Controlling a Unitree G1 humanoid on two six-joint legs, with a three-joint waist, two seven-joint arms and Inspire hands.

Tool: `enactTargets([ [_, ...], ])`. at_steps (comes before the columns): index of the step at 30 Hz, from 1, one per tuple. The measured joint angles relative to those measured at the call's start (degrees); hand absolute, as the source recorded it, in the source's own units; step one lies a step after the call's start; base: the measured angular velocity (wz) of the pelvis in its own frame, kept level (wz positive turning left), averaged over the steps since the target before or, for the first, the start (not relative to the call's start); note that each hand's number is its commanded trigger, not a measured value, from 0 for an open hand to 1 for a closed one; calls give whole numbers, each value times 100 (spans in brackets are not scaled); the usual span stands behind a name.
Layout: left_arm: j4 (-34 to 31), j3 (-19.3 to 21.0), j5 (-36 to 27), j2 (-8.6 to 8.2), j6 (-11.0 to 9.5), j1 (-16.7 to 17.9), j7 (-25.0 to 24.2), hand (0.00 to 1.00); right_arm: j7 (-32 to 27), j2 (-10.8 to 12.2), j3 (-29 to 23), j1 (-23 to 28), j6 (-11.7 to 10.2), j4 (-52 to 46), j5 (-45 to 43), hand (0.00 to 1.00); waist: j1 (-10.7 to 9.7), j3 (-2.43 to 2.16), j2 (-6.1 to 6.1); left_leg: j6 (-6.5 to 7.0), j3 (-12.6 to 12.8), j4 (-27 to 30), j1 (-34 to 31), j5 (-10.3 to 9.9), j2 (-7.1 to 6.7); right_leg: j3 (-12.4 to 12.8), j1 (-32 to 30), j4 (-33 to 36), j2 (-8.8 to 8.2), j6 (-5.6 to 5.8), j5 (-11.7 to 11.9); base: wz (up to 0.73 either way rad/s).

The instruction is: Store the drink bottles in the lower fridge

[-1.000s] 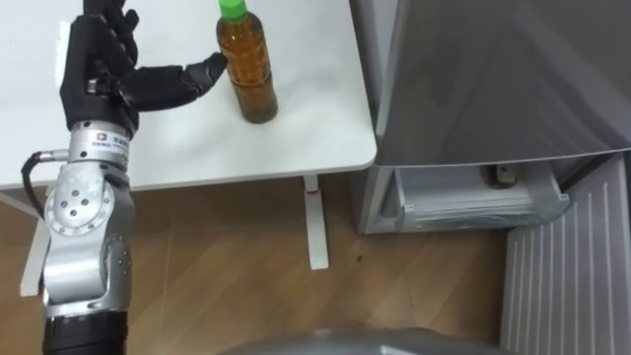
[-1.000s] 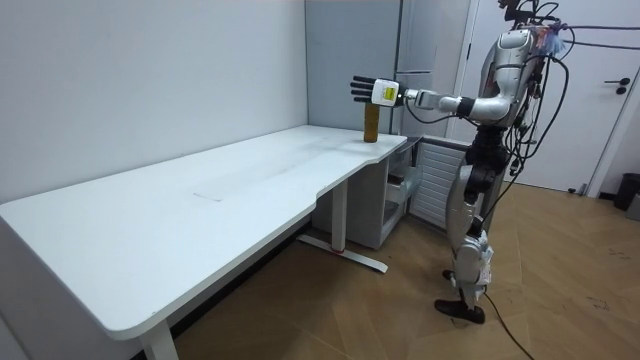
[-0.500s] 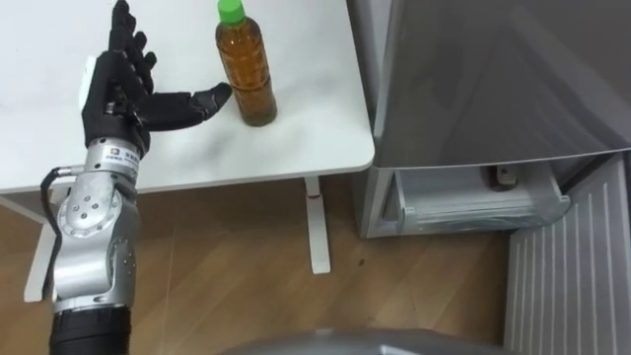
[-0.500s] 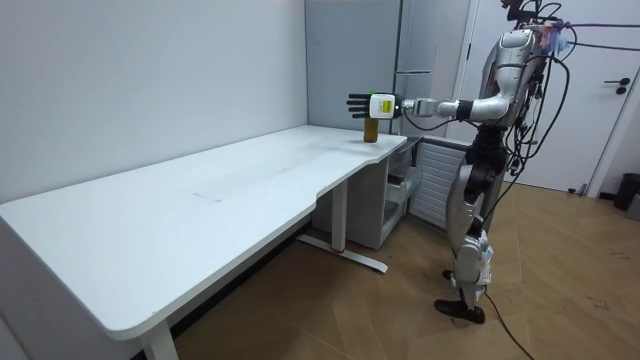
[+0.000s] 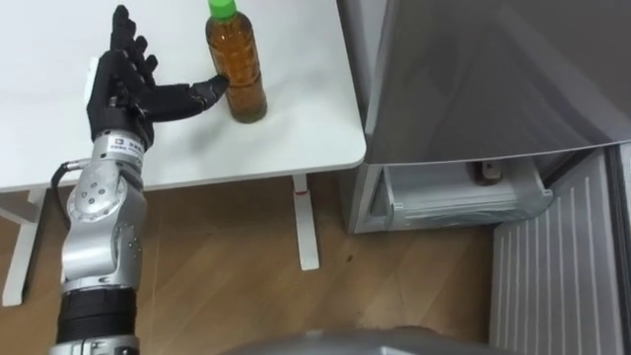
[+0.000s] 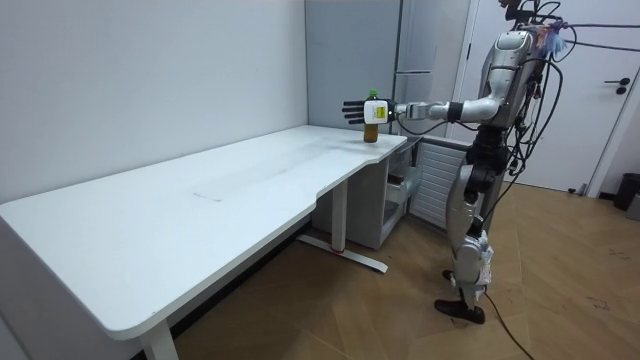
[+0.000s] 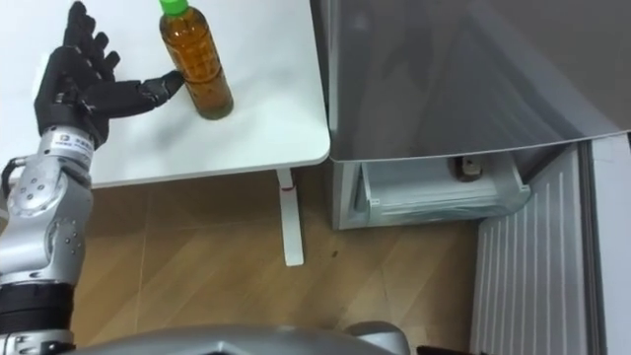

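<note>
While the left hand [image 5: 118, 94] is spread wide, fingers straight and holding nothing, its thumb [image 5: 210, 89] reaches to the side of the tea bottle [image 5: 237, 74]; you cannot tell whether it touches or stops just short. The bottle stands upright on the white desk [image 5: 296, 138], near the corner beside the fridge [image 5: 473, 79], so it is not in the lower compartment yet.

Your main risk is a knock-over. The bottle is tall and narrow, and only the thumb is at it. If you press in before the fingers come round the far side, it will probably tip toward the fridge-side edge of the desk and could roll off. If you close from this pose, you would likely pinch it off-centre, and the smooth plastic could twist out. After that comes a low reach: the open drawer [image 5: 463, 202] sits under the fridge body, a small dark item [image 5: 486, 175] lies in it, and a ribbed white panel [image 5: 552, 276] stands just beside it.

The eye views give you the thumb-to-bottle gap and the inside of the drawer. The room view gives you posture instead: the robot stands upright at the desk's end with the arm stretched nearly straight out, so I judge you have little reach to spare.
</note>
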Motion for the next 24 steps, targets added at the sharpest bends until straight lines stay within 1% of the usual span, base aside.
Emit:
enactTargets([
  [2,86,-38,0,0,1,-73,26,0,-47,0,-1,-9,-2,-5,0,0,-15,-4,62,0,0,0,9,0,-2,8,0,0,0,-1,1,0],
  [6,118,-108,1,0,1,-109,23,0,-47,0,-2,-13,-2,-5,-6,0,-70,-21,109,-1,0,4,29,1,0,51,-5,0,5,-3,2,0],
  [7,131,-119,1,0,3,-109,16,0,-47,0,-2,-20,-2,-4,-26,0,-79,-14,113,-1,5,2,55,1,0,63,0,0,7,-4,2,0],
  [8,160,-121,1,0,16,-108,-3,0,-47,-2,-9,-25,-1,-4,-96,0,-108,-2,101,-1,6,-11,90,0,0,68,9,1,9,-4,2,-3],
  [13,225,-135,2,1,37,-109,-86,0,-56,-5,-8,-7,6,-15,-176,0,-139,1,110,-1,42,-50,97,0,2,88,39,8,15,-4,3,-6],
  [18,251,-146,4,1,48,-147,-92,0,-52,-5,-5,-13,67,-18,-210,0,-169,7,100,-1,59,-58,95,0,1,97,19,15,16,-4,2,-1],
  [24,251,-146,7,1,87,-349,-115,0,-42,-4,-4,-45,67,-21,-212,0,-171,26,68,-1,76,-64,95,0,2,96,-6,12,16,-4,2,0],
])
